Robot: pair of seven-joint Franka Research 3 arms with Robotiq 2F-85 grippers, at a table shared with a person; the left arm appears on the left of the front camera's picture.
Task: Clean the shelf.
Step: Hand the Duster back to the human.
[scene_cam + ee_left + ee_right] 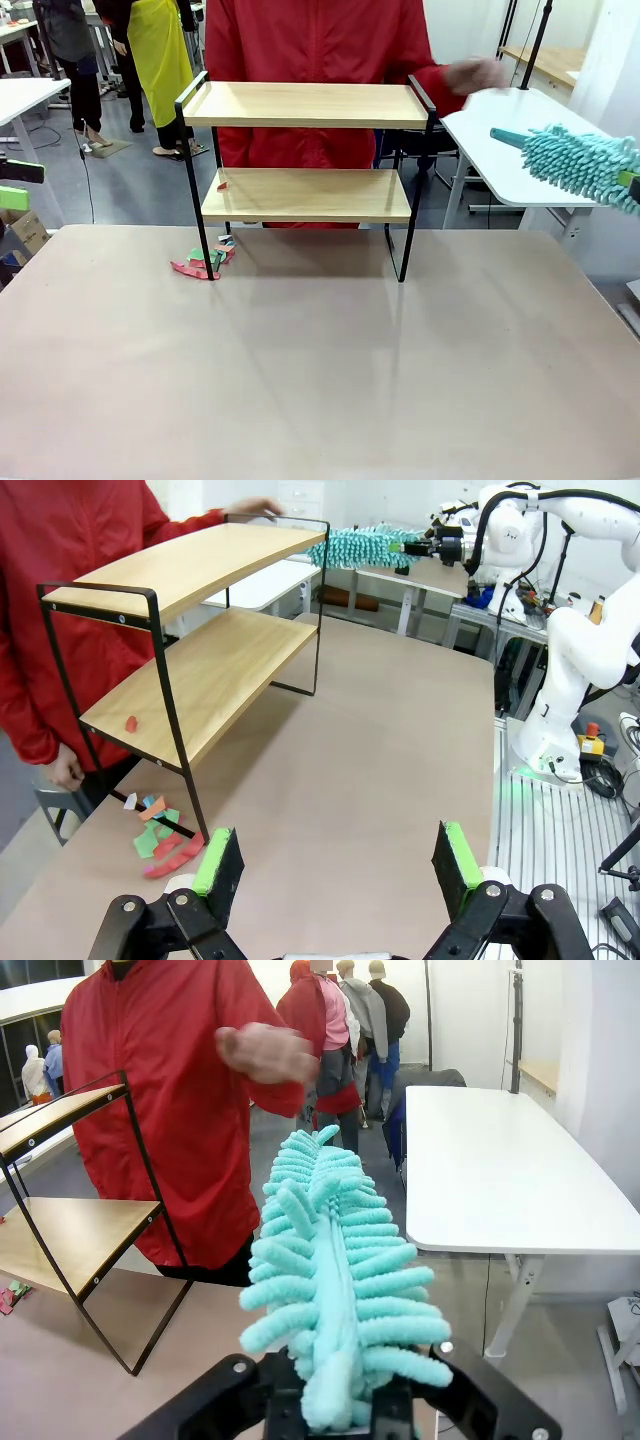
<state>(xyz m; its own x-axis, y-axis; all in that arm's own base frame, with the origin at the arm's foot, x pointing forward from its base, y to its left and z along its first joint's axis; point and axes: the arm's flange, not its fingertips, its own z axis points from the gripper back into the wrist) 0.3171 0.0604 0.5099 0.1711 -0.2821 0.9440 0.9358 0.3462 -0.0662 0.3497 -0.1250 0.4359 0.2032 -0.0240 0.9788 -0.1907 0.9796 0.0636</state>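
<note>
The workspace is a matte beige-brown tabletop (pixel 330 370) in a room with grey flooring; a white side table (pixel 510 150) stands off at 2 o'clock in the front view.

Hidden or unclear items: the right pincer (pixel 335 1415) is partly covered by the teal chenille duster (pixel 335 1290), though its black fingers show at the bottom of the right wrist view, and the front view cuts it off at the right edge. It is clamped tight on the head end of the duster, which juts forward with its fluffy fronds intact. The person in a red jacket (pixel 320 60) stands behind the rack, cut off at the top of the frame; one hand (pixel 478 73) near the top tier's right rail is motion-blurred.

The two-tier shelf with light wooden boards in a thin black metal frame (pixel 305 150) stands upright at the far edge of the tabletop, at 12 o'clock in the front view. The top board appears bare. The lower board carries one small red scrap (pixel 222 185) near its left end. A cluster of red, green and pale paper scraps (pixel 205 262) lies on the tabletop, touching the front left leg.

The left pincer (pixel 335 865) hangs over the near tabletop with its jaws spread fully wide, green pads (pixel 213 862) facing each other and nothing between them. In its view the shelf sits at 10 o'clock.
</note>
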